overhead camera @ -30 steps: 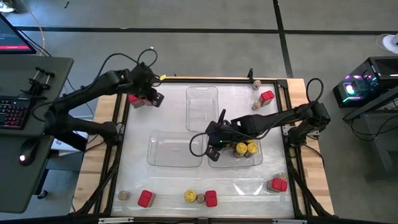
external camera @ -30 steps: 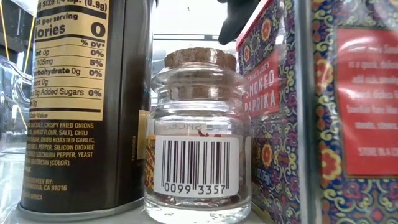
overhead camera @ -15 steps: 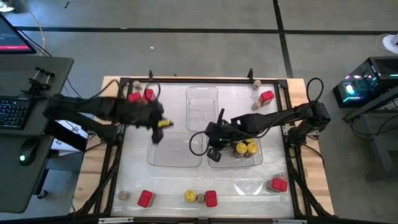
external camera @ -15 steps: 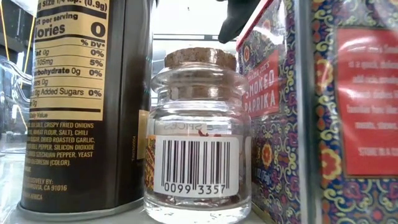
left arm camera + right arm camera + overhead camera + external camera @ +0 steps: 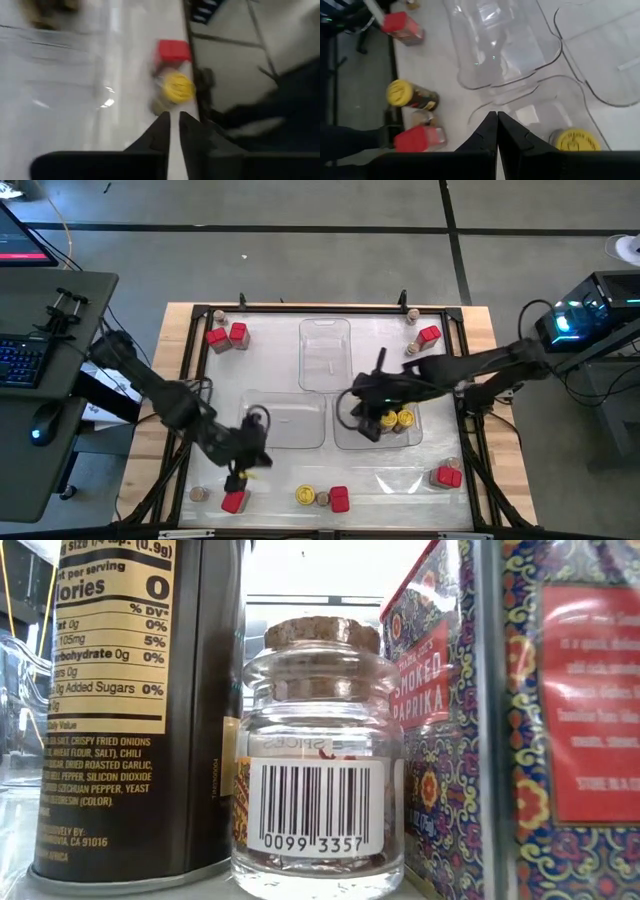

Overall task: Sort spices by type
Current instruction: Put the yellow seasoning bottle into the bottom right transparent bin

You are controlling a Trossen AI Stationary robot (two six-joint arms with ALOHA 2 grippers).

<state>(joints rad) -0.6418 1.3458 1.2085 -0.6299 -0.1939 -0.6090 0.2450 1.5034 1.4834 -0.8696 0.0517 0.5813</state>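
Left gripper (image 5: 243,470) hovers low over the front-left part of the white tabletop (image 5: 270,480); it is nearly shut and just starting to open, and nothing is seen held in it. Directly in front of it, toward the table's front edge, stands a red boxy spice tin (image 5: 233,500), with a small tan-brown round jar (image 5: 199,494) off to that tin's outer side. In the left wrist view, beyond the gripper (image 5: 174,117), a blurred yellow-lidded round jar (image 5: 175,90) sits just beside another red box (image 5: 174,50).

Right gripper (image 5: 365,425) hangs over the clear rectangular plastic tray (image 5: 345,442) on the right, its dark fingers (image 5: 487,131) pressed together and empty. Two yellow-lidded jars (image 5: 397,418) stand in that tray just beside the gripper, on the side toward its arm. Past its tips lie a second clear tray (image 5: 285,420) and, toward the back of the table, a third (image 5: 325,345), both bare as far as the high view shows.

Well beyond both grippers, two red boxes (image 5: 227,335) sit at the back-left corner, one red box (image 5: 429,335) at the back right, and another (image 5: 447,477) at the front right.

Close to the low camera stand a dark round jar with a nutrition label (image 5: 130,710), a cork-stoppered clear glass jar (image 5: 318,760) and a patterned smoked-paprika box (image 5: 425,690).
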